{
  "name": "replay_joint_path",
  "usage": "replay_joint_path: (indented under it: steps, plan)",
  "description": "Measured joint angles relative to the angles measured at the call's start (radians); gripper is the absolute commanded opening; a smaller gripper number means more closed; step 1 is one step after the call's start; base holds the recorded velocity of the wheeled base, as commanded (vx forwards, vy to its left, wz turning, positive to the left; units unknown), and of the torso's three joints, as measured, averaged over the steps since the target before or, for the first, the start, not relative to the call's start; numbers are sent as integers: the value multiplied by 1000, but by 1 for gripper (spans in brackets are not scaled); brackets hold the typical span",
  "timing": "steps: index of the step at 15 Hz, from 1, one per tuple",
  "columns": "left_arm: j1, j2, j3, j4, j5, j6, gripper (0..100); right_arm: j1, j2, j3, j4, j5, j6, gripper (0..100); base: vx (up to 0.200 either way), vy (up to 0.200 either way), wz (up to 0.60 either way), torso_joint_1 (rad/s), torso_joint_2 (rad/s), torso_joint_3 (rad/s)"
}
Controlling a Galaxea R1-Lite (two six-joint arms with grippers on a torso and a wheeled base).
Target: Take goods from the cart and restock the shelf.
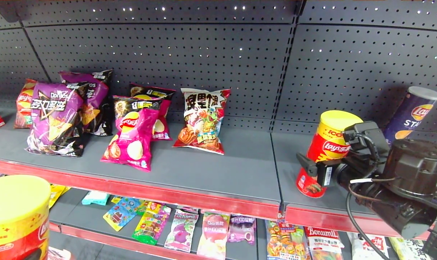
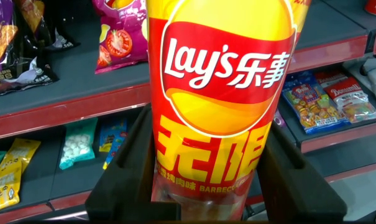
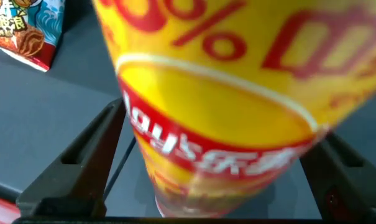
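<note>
Right hand (image 1: 316,172) open around a red and yellow chip can with yellow lid (image 1: 328,142), tilted at the right front of the grey metal shelf (image 1: 222,169), left hand (image 2: 209,177) squeezing a second red and yellow chip can (image 2: 219,81), head view shows its yellow top low left, left wrist view its label.

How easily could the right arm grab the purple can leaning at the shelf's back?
Probably fairly easily. The right gripper has its jaws open around the red and yellow can at the front of the shelf, so it would likely have to back away from that first; the purple can behind looks unblocked.
</note>
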Motion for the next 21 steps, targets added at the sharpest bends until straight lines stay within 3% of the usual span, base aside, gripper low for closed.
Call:
replay_joint_path:
  steps: [12,14,21]
  plan:
    - [0,-1,-1,1,-22,1,0,19,-170,148,0,8,-3,100,0,0,0,0,0,0]
    - [0,3,-8,0,-52,4,0,35,-218,190,0,10,-11,100,0,0,0,0,0,0]
    - [0,103,-121,-11,-98,8,0,55,-444,306,13,-14,-194,100,0,0,0,0,0,0]
